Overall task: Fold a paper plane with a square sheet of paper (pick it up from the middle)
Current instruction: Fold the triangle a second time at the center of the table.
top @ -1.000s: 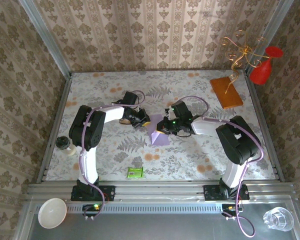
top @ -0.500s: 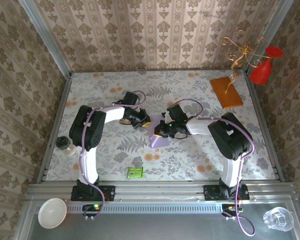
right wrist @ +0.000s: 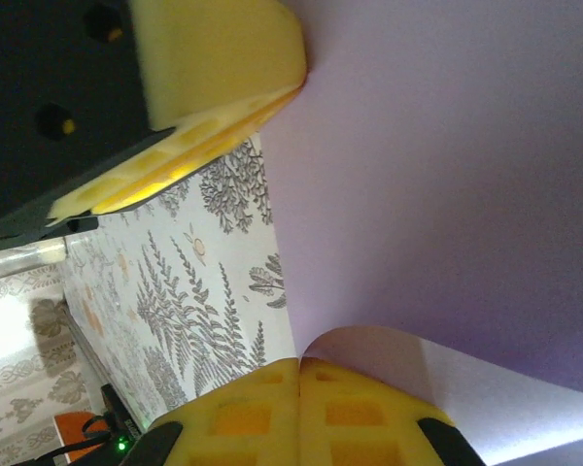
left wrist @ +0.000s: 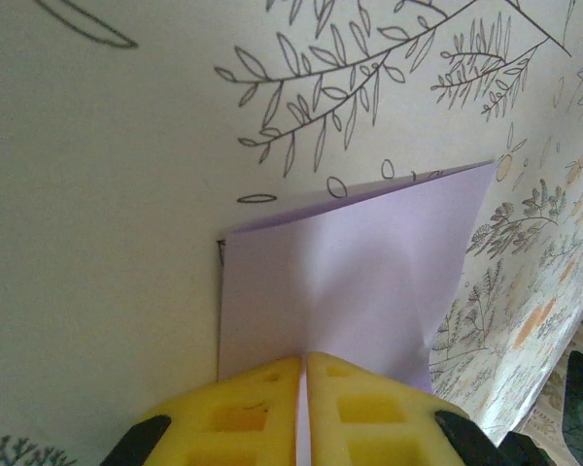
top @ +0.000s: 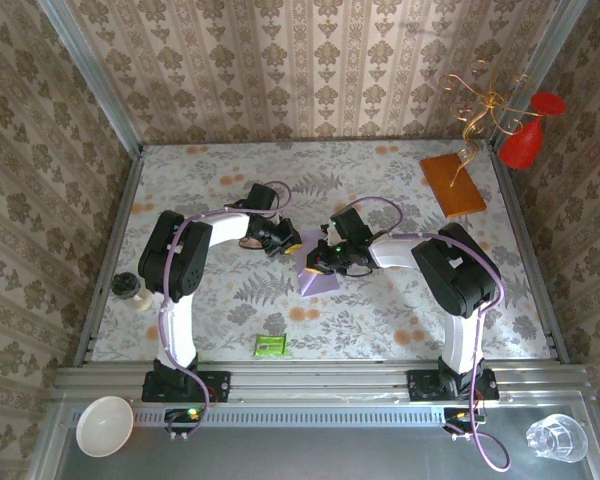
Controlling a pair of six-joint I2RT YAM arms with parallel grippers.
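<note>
The square sheet of paper [top: 322, 278] is pale lavender and lies partly folded on the floral tabletop between the two arms. My left gripper [top: 293, 243] is shut on the sheet's near edge, and the paper [left wrist: 360, 282] spreads away from its yellow fingertips [left wrist: 262, 388] with a soft crease down the middle. My right gripper [top: 318, 262] is shut on a curled-over flap of the same sheet [right wrist: 447, 194], just right of the left gripper. The left gripper's yellow finger [right wrist: 223, 58] shows close by at the upper left of the right wrist view. A paper plane is out of view.
An orange-brown board [top: 453, 184] lies at the back right, under a gold wire ornament [top: 480, 100] and beside a red vase [top: 528, 135]. A small green packet [top: 270, 345] lies near the front. A small jar [top: 130, 290] stands at the left edge.
My right gripper has moved left across the sheet toward the left gripper, carrying the flap over. The left gripper has held still on the paper.
</note>
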